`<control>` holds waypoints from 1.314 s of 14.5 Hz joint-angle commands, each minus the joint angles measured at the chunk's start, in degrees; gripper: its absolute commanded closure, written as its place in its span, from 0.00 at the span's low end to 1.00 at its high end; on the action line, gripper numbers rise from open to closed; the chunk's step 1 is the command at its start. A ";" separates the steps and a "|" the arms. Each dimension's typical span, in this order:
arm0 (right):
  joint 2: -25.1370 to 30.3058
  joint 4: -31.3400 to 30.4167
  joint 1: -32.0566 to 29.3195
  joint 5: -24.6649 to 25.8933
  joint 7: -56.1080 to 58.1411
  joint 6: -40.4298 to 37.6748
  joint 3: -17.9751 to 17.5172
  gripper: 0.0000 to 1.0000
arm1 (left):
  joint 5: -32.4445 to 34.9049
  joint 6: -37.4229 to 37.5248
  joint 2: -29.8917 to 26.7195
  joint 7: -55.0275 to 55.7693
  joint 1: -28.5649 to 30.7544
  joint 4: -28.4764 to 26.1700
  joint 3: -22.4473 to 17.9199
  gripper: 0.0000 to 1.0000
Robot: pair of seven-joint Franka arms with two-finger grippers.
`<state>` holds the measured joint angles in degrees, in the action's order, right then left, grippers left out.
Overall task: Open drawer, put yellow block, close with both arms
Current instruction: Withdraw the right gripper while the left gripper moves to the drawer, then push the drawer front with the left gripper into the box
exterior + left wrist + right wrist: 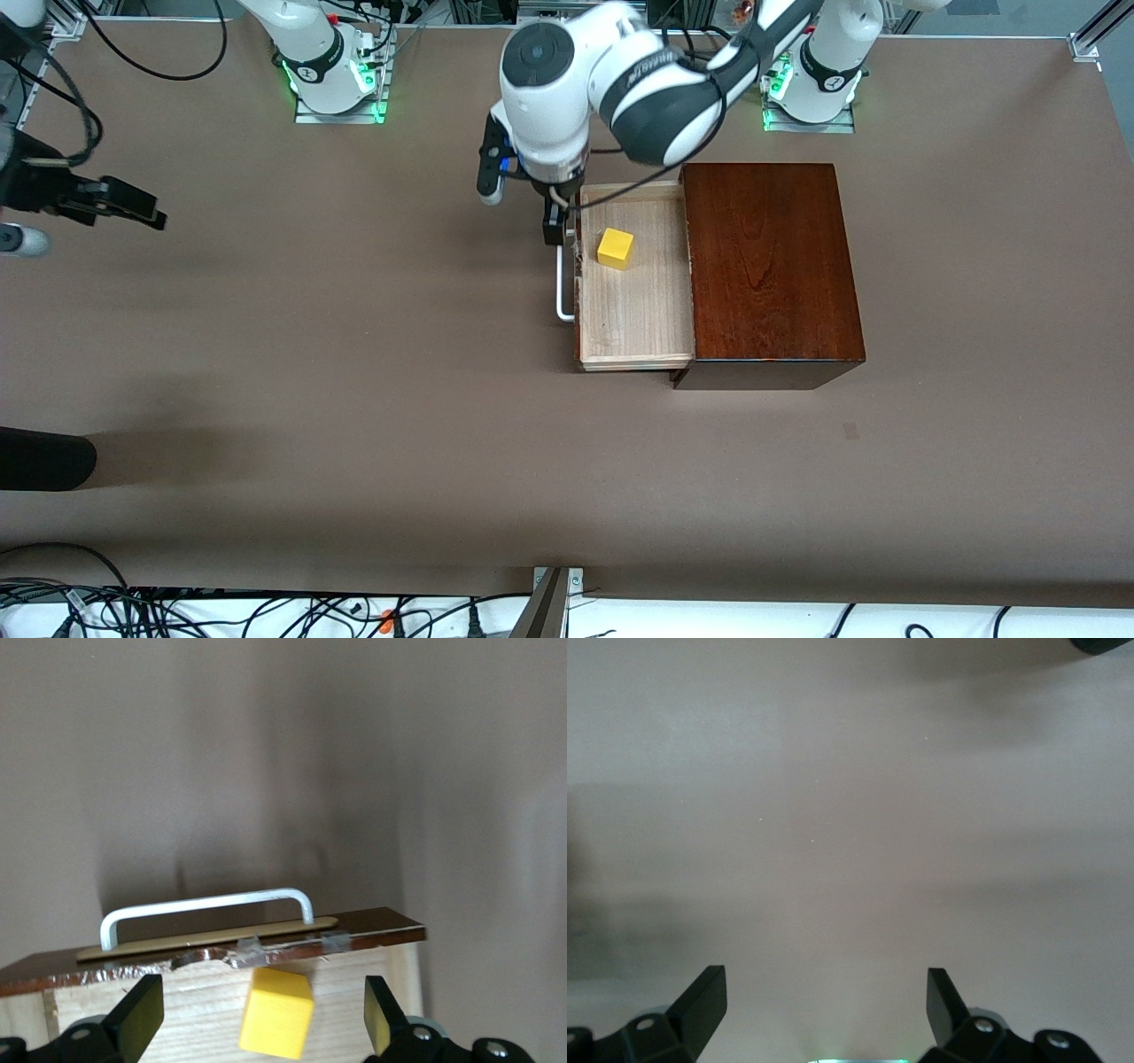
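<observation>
The drawer (633, 306) stands pulled out of the dark mahogany box (771, 257), its white handle (562, 288) facing the right arm's end of the table. The yellow block (616, 248) lies in the pale tray close to the drawer front. My left gripper (560, 232) hangs over the drawer front by the handle's end. In the left wrist view it (266, 1010) is open, with the block (276, 1023) between its fingers (142, 1014) but touching neither, and the handle (208, 904) above. My right gripper (133, 206) waits open over bare table at the right arm's end, with its fingers (704, 1001) wide apart.
A black rounded object (44, 461) juts in at the table's edge on the right arm's end, nearer the front camera. Cables and a metal bracket (551, 602) run along the table's near edge. The brown tabletop (354, 354) stretches between the drawer and the right gripper.
</observation>
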<state>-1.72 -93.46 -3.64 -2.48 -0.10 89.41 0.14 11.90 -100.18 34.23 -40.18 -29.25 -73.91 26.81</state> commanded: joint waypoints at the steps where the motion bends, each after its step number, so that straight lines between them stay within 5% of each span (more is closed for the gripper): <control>1: 0.05 1.35 -0.05 2.47 0.98 -1.52 -0.58 0.00 | 2.25 0.25 2.94 -1.22 -2.56 3.07 -0.61 0.00; 4: 0.05 1.52 -0.05 6.25 0.63 -0.91 -3.64 0.00 | 4.17 -3.00 5.84 -0.52 -3.10 2.89 -1.32 0.00; 11: -0.65 3.37 -0.14 0.99 0.28 -3.81 -1.37 0.00 | 9.45 -5.99 9.54 1.42 -5.91 2.63 -3.08 0.00; 19: -1.35 3.28 -0.14 1.69 -0.34 -0.64 -1.28 0.00 | 12.36 -2.49 9.01 1.33 -4.59 1.84 -3.08 0.00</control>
<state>-2.45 -91.45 -3.56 -0.37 0.05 88.48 -1.14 22.58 -105.22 43.19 -39.14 -34.11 -73.25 23.57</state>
